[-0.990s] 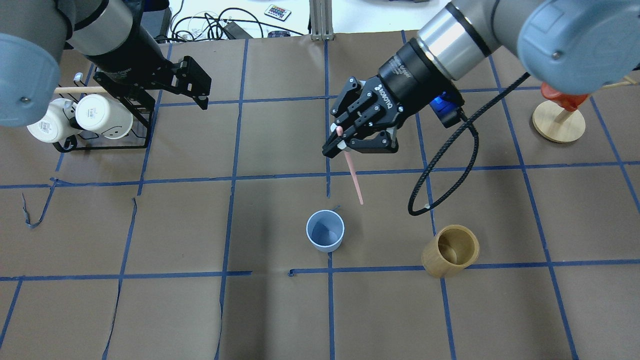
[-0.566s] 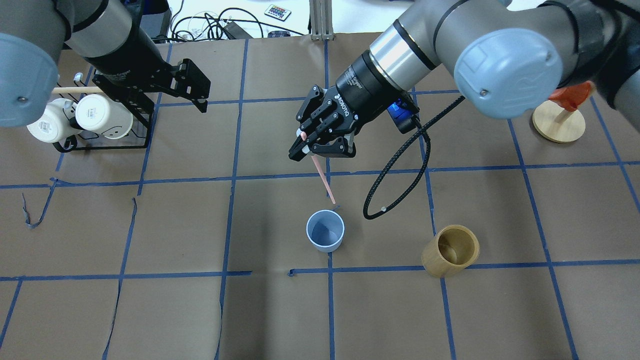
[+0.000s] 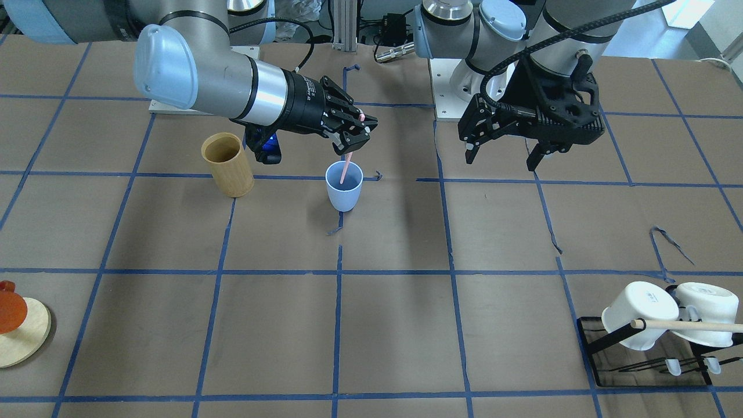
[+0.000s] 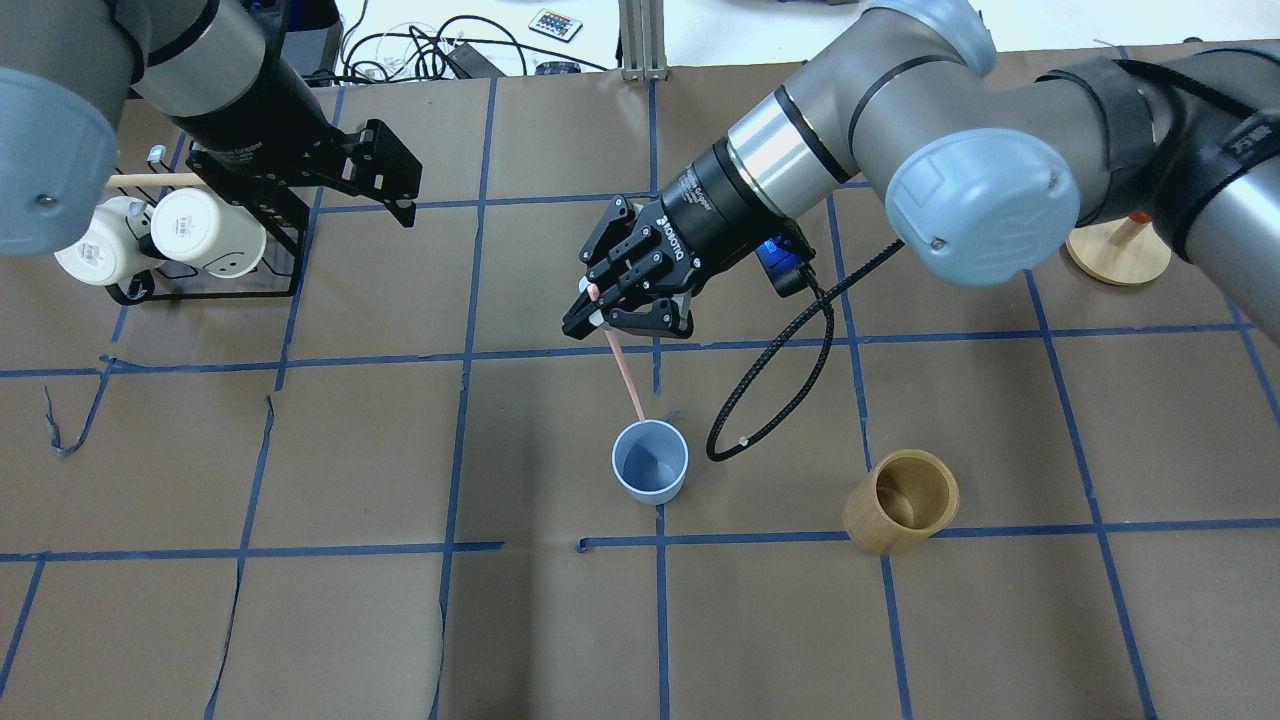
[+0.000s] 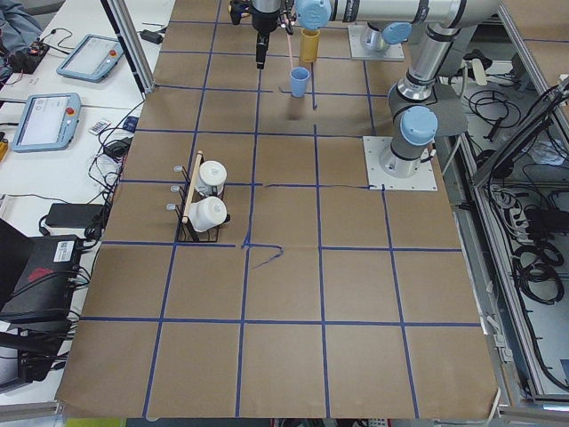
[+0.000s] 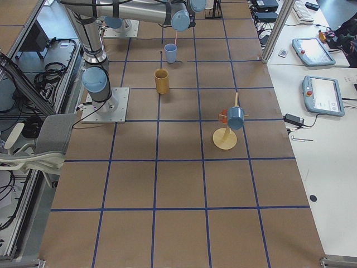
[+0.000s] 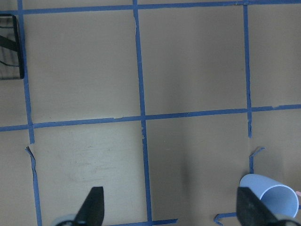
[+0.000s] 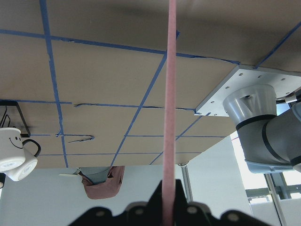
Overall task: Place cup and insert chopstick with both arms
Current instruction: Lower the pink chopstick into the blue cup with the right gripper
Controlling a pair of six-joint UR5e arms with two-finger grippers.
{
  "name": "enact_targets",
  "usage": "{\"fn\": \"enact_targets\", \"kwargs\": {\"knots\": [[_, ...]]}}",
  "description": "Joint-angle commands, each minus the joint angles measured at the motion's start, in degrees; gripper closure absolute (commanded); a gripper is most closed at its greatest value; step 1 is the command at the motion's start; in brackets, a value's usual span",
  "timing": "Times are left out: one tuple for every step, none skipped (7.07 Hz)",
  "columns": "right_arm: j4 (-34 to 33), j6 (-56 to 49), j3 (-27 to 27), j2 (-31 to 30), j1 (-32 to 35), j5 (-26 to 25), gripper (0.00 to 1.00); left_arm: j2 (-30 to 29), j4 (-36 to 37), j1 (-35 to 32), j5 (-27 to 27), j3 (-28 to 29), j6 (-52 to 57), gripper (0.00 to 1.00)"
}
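While scanning leftmost, meets black wire rack point(image 4: 200, 292) holding white mugs point(image 4: 205, 232) at the edge of the brown paper-covered counter point(image 4: 350, 450), with the left tool point(image 4: 414, 201) hovering nearby, fingers apart and empty. Finds right tool point(image 4: 603, 322) mid-counter, clamped on a thin pink chopstick point(image 4: 625, 375) slanting down, tip at the far rim of an upright pale blue cup point(image 4: 650, 491). Shows round bamboo cup point(image 4: 880, 535) further right, standing apart.

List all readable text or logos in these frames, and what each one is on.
"ROBOTIQ": white letters on the body of the right gripper, seen in the overhead view.
Print on the right wrist collar: too blurred to read.
Print on the bases of the white mugs: too small to read.
Smiley face on one of them in the right wrist view; no words.
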Motion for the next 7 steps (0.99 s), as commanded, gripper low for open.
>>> {"fn": "enact_targets", "kwargs": {"knots": [[0.5,0.2,1.3,-0.1,0.0,0.1,1.0,-0.2,0.1,0.2,0.0,0.4,0.1,0.0],[0.3,0.3,2.8,-0.1,0.0,0.0,1.0,-0.3,0.1,0.2,0.0,0.5,0.1,0.0],[-0.1,0.2,3.7,-0.1,0.0,0.1,1.0,-0.3,0.1,0.2,-0.1,0.5,0.1,0.0],[-0.1,0.3,3.9,0.0,0.0,0.0,1.0,-0.3,0.1,0.2,-0.1,0.4,0.0,0.0],[-0.1,0.3,4.0,-0.2,0.0,-0.4,0.13,-0.2,0.1,0.2,0.0,0.3,0.0,0.0],[-0.1,0.3,4.0,-0.2,0.0,-0.3,0.0,-0.3,0.2,0.3,-0.1,0.6,0.1,0.0],[-0.1,0.3,3.9,-0.6,0.0,-0.4,0.0,-0.3,0.2,0.3,-0.1,0.6,0.0,0.0]]}}
